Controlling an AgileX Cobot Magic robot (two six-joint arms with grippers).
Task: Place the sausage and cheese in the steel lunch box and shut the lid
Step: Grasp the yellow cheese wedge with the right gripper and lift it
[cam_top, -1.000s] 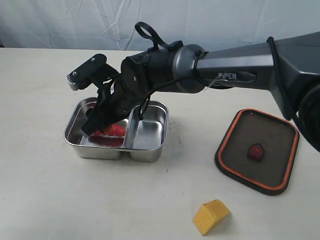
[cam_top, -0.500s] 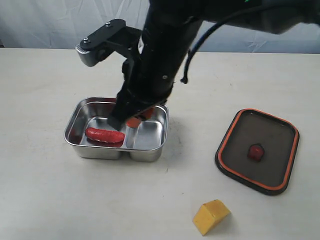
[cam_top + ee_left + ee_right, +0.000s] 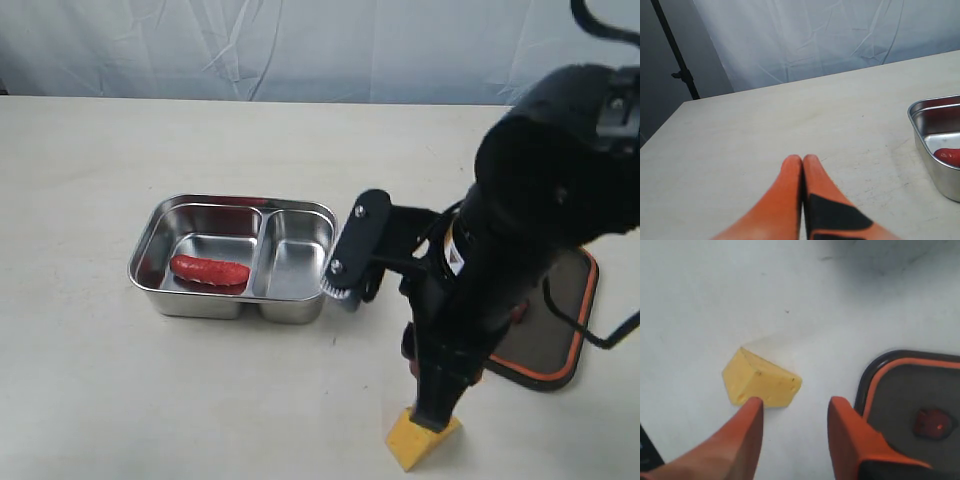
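1. A second ago the right arm was down inside the box (image 3: 240,203) over the sausage (image 3: 210,269). Now the sausage lies alone, flat on the floor of the wider compartment. The arm has swung across to the cheese (image 3: 418,440), which sits on the surface (image 3: 90,400) well apart from the box.
2. So the first item looks delivered. The cheese and the lid (image 3: 565,330) are still to do, and picking up the cheese seems to be the step in hand.
3. The right claw (image 3: 795,407) has narrowed and now stands partly open with nothing in it. In the wrist view the cheese lies just ahead of one finger (image 3: 751,412), not between the two. Whether that tip touches it I cannot tell.
4. The left claw (image 3: 802,165) is pressed fully closed and empty, over bare surface near one end of the box.
5. The lid has not moved. It lies with its seal upward to the right of the box, half hidden by the arm.
6. Materials:
   - The box is mirror-bright steel with rounded corners and one divider.
   - The sausage is glossy red with rounded ends.
   - The cheese is a matt yellow wedge with flat faces and small pits.
   - The lid is dark tinted plastic with an orange seal and a red-orange valve (image 3: 932,422).
   - The surface is pale and dull.
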